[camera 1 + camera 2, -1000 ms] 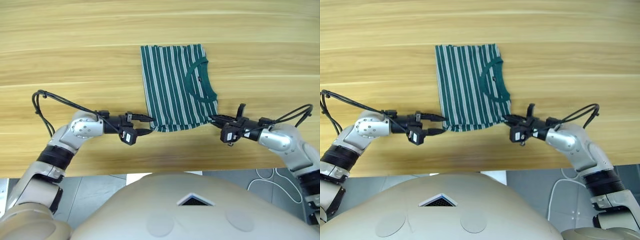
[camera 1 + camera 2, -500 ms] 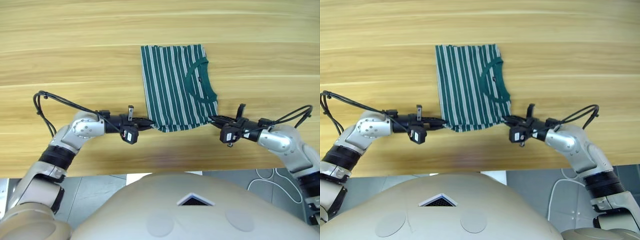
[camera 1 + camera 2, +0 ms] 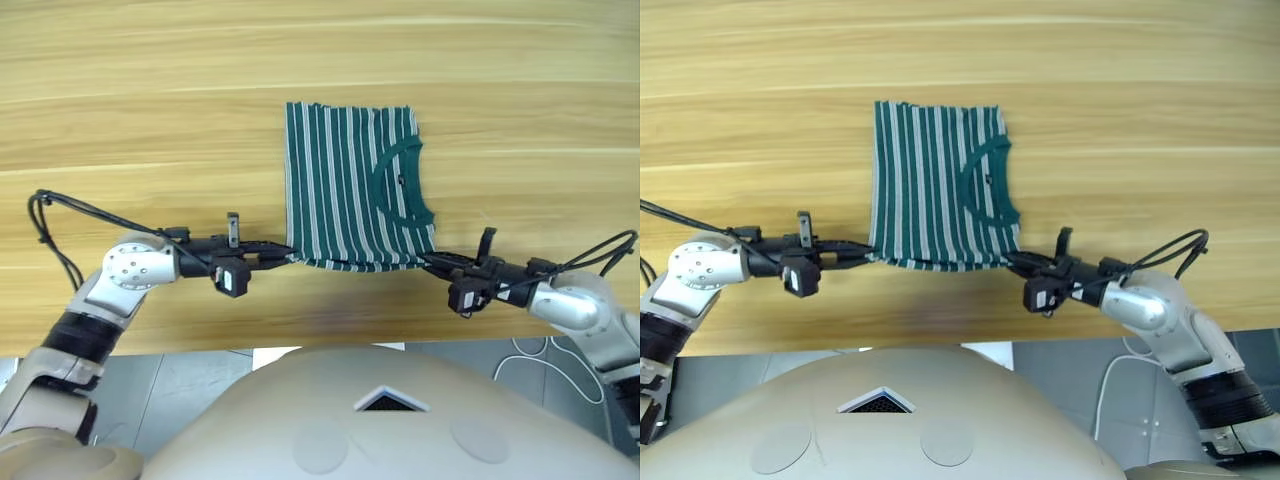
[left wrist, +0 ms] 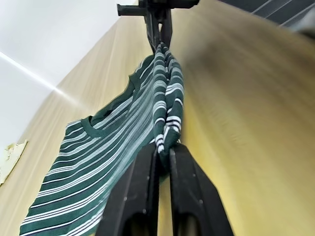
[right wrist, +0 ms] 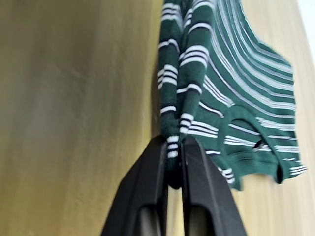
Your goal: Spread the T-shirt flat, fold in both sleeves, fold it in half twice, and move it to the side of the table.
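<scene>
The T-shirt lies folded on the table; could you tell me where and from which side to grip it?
Grip the two near corners of the T-shirt, each from its own outer side, low along the table. It is a flat rectangle, so corners give edges to pinch. The left gripper and right gripper hold them so, fingers shut.

Indoor workspace: wooden table [image 3: 150,100], tiled floor [image 3: 190,385]

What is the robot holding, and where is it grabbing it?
The T-shirt, by its near edge: left gripper pinches the left corner, right gripper the right corner.
</scene>
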